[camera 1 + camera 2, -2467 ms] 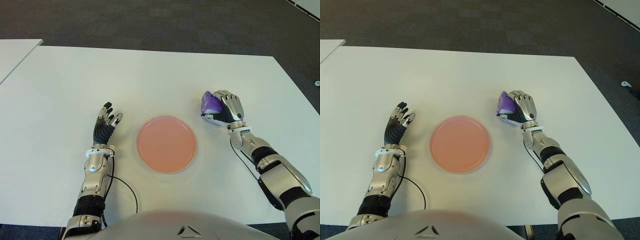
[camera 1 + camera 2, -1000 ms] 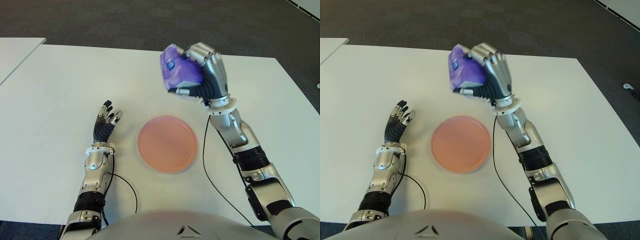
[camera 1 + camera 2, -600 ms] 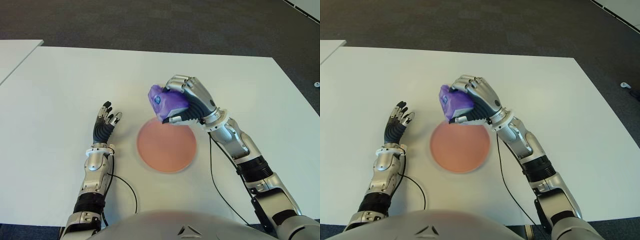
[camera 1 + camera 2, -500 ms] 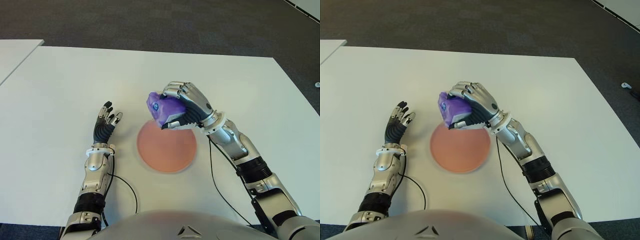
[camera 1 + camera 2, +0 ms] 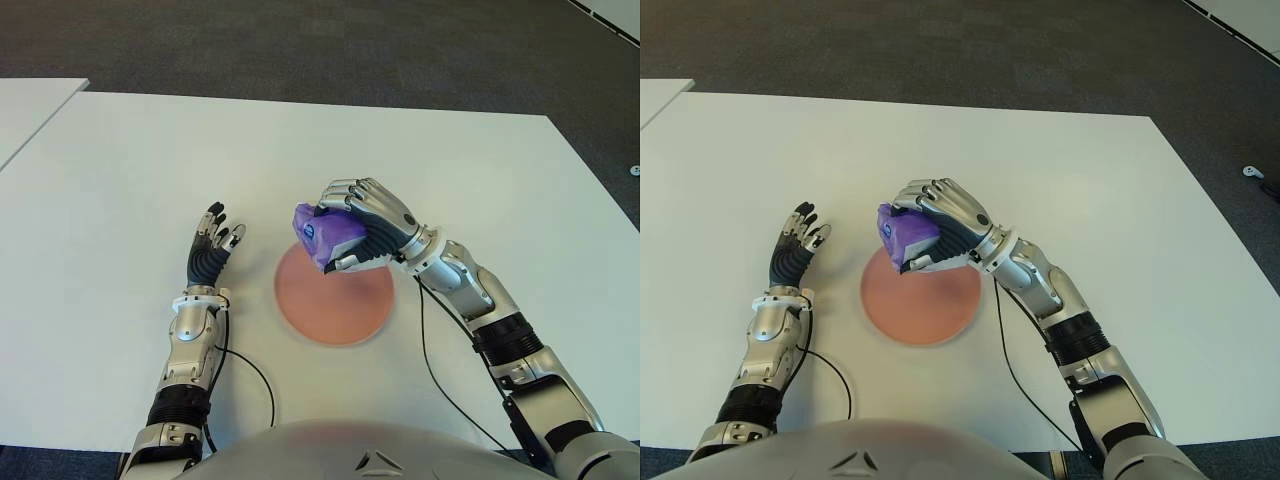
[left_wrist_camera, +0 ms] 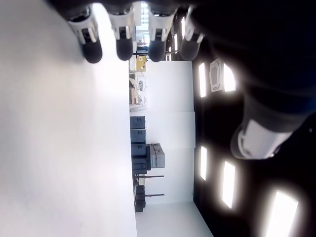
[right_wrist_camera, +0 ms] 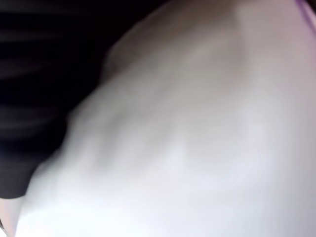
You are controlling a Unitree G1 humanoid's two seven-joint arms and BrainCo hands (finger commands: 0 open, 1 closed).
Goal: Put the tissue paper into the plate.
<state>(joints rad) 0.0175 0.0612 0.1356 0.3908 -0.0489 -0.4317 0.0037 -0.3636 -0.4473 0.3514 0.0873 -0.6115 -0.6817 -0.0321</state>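
A purple pack of tissue paper (image 5: 326, 234) is held in my right hand (image 5: 362, 224), whose fingers curl around it. The hand and pack hover over the far part of the round pink plate (image 5: 332, 303) in the middle of the white table (image 5: 120, 160). The pack fills the right wrist view as a pale surface (image 7: 197, 138). My left hand (image 5: 210, 245) shows to the left of the plate, fingers (image 6: 123, 39) straight and spread, holding nothing.
A second white table's corner (image 5: 30, 105) lies at the far left. Dark carpet (image 5: 300, 40) runs beyond the table's far edge. A black cable (image 5: 445, 375) hangs along my right forearm.
My right hand lifted the tissue pack from the table right of the plate, raised it high, then swung it left and down over the plate. The left hand stayed still.
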